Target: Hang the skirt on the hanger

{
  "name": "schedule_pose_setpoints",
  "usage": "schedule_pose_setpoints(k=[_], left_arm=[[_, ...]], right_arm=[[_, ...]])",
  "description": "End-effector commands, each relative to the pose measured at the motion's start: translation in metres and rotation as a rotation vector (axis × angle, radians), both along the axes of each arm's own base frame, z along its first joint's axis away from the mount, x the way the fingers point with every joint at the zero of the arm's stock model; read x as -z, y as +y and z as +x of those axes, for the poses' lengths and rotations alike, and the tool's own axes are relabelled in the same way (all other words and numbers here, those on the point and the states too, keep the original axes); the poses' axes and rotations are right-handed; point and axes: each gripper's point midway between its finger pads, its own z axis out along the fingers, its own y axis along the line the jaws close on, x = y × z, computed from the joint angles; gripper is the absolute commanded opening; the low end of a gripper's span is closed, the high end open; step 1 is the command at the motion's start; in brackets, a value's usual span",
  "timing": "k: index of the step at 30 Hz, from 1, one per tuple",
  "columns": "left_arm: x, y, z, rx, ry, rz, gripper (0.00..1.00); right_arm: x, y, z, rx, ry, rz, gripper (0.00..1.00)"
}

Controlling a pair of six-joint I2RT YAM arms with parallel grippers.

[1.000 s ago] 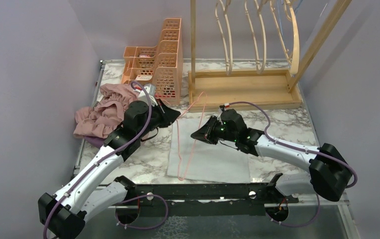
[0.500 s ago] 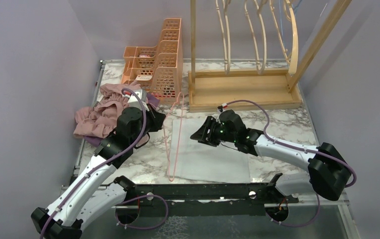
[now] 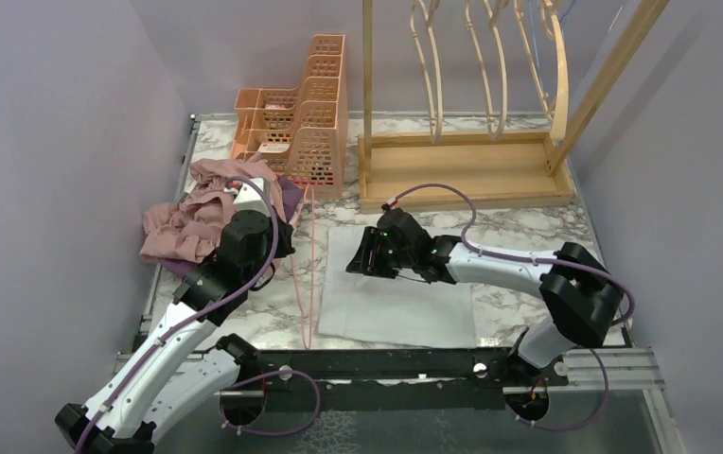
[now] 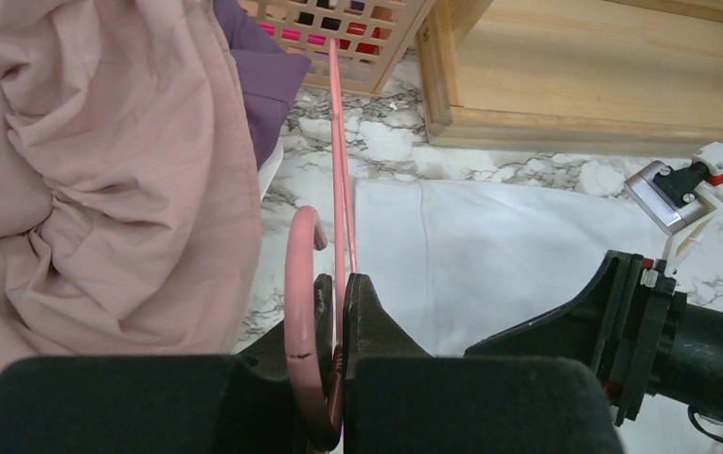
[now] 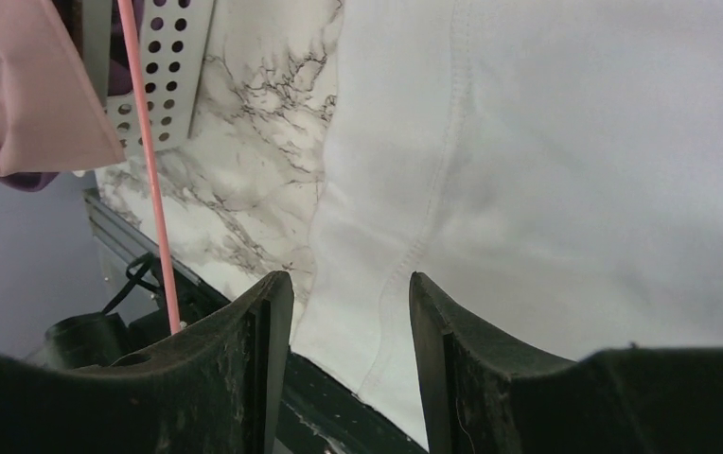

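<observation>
1. Plainly, the left jaws were clamped on the thin pink hanger (image 4: 342, 189) close to its hook. The frame stood on edge above the bench (image 3: 263, 317), between the two arms.
2. The right jaws stood apart with nothing between them, low over the left edge of the white skirt (image 3: 405, 298). Whether they touched the cloth could not be told.
3. The skirt, which I took the white garment to be, lay flat in the middle of the bench. It was in front of the wooden rack (image 3: 462, 175) and just right of the hanger, and it was not yet on it.
4. The hanger wire was slim and held at one spot only. A push from the cloth could probably swing or twist it in the jaws, or slide it out.
5. The skirt lay in flat layers. The right jaws might pinch only the top layer, or both together, so no opening would be left for the hanger to enter.
6. The two arms were close. If both moved toward the skirt's edge at once, they could knock each other or bend the hanger.
7. The heap of pink clothes (image 3: 187, 227) and the peach basket (image 3: 306, 132) were near the hanger's far end, which could snag on either.
</observation>
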Motion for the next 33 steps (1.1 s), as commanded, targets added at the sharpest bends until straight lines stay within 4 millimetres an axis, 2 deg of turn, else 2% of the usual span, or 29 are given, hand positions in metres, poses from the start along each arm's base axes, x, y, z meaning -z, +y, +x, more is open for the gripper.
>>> schedule_pose_setpoints(k=[1, 8, 12, 19, 22, 27, 33], left_arm=[[-0.003, 0.013, -0.003, -0.066, -0.004, -0.002, 0.0], [0.011, 0.016, -0.01, -0.095, 0.042, -0.023, 0.0], [0.014, 0.021, -0.012, -0.117, 0.051, -0.022, 0.0], [0.017, 0.031, -0.017, -0.159, 0.075, 0.0, 0.0], [0.014, 0.036, -0.019, -0.183, 0.076, -0.002, 0.0], [0.008, 0.047, -0.025, -0.233, 0.071, -0.008, 0.0], [0.002, 0.056, -0.029, -0.276, 0.05, -0.025, 0.0]], right_arm=[[0.01, 0.006, 0.008, -0.004, -0.05, -0.106, 0.52], [0.026, 0.027, 0.011, -0.051, -0.095, -0.274, 0.44], [0.041, 0.035, 0.015, -0.073, -0.108, -0.369, 0.43], [0.059, 0.053, 0.017, -0.136, -0.181, -0.514, 0.5], [0.067, 0.06, 0.013, -0.189, -0.214, -0.559, 0.56], [0.091, 0.046, 0.013, -0.169, -0.168, -0.697, 0.62], [0.124, 0.016, 0.007, -0.157, -0.108, -0.868, 0.6]])
